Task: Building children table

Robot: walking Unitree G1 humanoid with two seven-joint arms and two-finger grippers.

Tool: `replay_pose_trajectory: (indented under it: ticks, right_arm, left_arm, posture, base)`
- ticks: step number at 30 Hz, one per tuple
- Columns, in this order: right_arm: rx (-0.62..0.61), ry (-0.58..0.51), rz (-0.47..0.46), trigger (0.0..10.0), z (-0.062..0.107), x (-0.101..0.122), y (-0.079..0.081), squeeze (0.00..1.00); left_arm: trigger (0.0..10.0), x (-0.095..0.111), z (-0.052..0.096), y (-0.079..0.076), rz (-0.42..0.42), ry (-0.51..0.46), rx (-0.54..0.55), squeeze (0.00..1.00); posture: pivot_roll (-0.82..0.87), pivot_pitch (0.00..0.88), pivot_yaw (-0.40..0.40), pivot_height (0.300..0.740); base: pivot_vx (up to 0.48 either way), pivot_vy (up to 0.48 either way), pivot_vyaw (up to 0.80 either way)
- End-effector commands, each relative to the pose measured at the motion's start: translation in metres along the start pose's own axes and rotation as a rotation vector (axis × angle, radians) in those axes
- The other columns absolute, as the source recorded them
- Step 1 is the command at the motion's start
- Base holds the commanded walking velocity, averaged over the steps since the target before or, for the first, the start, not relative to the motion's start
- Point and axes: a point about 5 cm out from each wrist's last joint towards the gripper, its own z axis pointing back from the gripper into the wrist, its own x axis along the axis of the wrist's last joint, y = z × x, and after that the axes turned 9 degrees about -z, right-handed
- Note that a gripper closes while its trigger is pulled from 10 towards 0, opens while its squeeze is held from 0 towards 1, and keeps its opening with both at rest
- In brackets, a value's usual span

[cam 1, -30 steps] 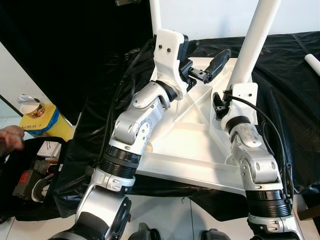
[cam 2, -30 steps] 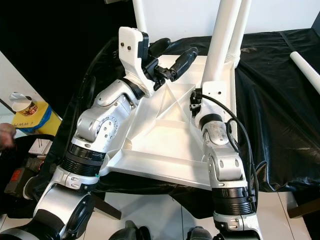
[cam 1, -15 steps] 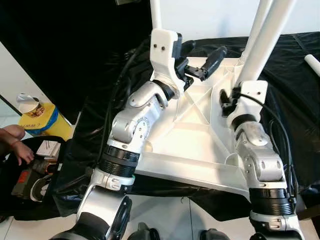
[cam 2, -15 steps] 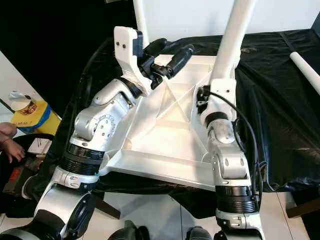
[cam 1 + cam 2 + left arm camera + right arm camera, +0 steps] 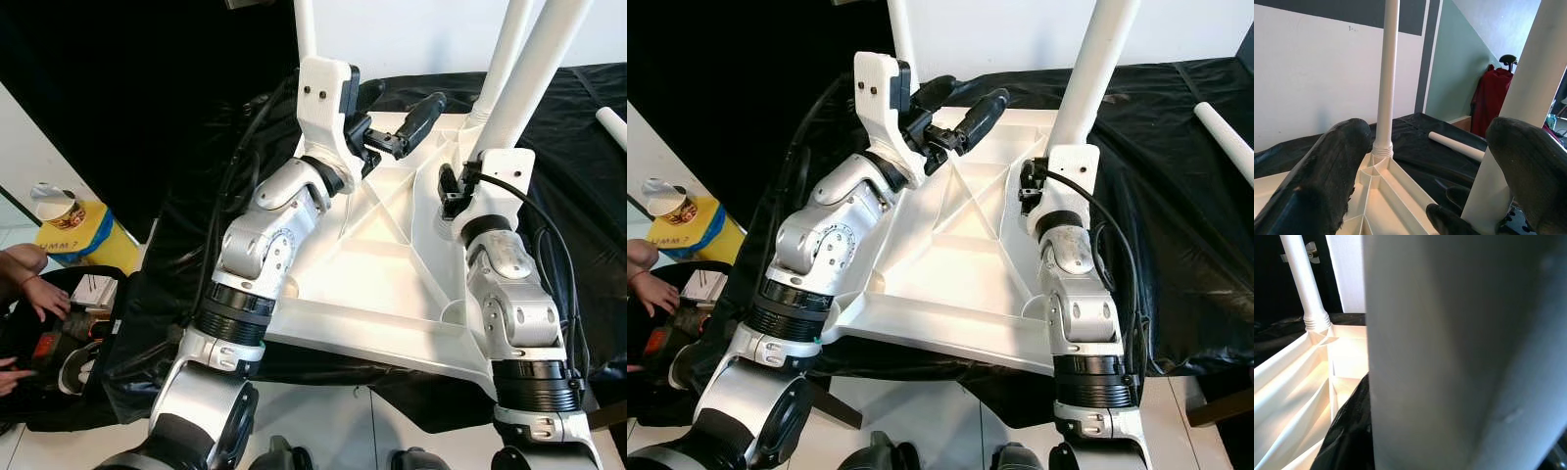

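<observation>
The right gripper (image 5: 1046, 168) pinched a smooth white plastic tube leg (image 5: 1093, 69) over the ribbed white tabletop underside (image 5: 950, 269); the left gripper (image 5: 387, 117) hung spread.

A black cloth (image 5: 588, 147) is covering the work surface and hanging over its front edge. At the far left, a yellow container (image 5: 83, 240) is standing on the floor with a paper cup (image 5: 59, 206) sitting on top of it. Just beside it, a person's hands (image 5: 34, 284) are reaching into an open black bag (image 5: 59, 343) (contents too jumbled to tell). A red garment (image 5: 1488, 110) is hanging against the green wall (image 5: 1459, 63).
</observation>
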Motion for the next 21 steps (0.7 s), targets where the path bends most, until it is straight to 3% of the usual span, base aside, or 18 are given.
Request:
replay_pose_trajectory:
  ticks: [1, 7, 11, 21]
  right_arm:
    - [0.016, -0.024, -0.011, 10.0, 0.000, 0.004, 0.002, 0.00]
    - [0.017, -0.039, -0.003, 10.0, 0.000, 0.006, 0.001, 0.00]
    - [0.023, -0.045, 0.008, 10.0, 0.008, 0.004, -0.003, 0.00]
    - [0.022, -0.036, 0.027, 10.0, 0.016, 0.000, -0.008, 0.00]
  left_arm:
    - [10.0, 0.003, 0.000, -0.003, -0.021, -0.008, -0.049, 0.00]
    - [10.0, -0.006, 0.010, -0.005, -0.071, 0.024, -0.084, 0.00]
    - [10.0, -0.025, 0.026, -0.017, -0.118, 0.098, -0.160, 0.00]
    - [10.0, -0.044, 0.041, -0.031, -0.152, 0.179, -0.271, 0.00]
  posture:
    - [-0.08, 0.127, 0.066, 0.740]
    - [-0.10, 0.139, 0.073, 0.740]
    - [-0.11, 0.149, 0.083, 0.740]
    - [-0.11, 0.156, 0.085, 0.740]
  base:
    - [0.000, 0.000, 0.00]
    - [0.000, 0.000, 0.00]
    - [0.000, 0.000, 0.00]
    - [0.000, 0.000, 0.00]
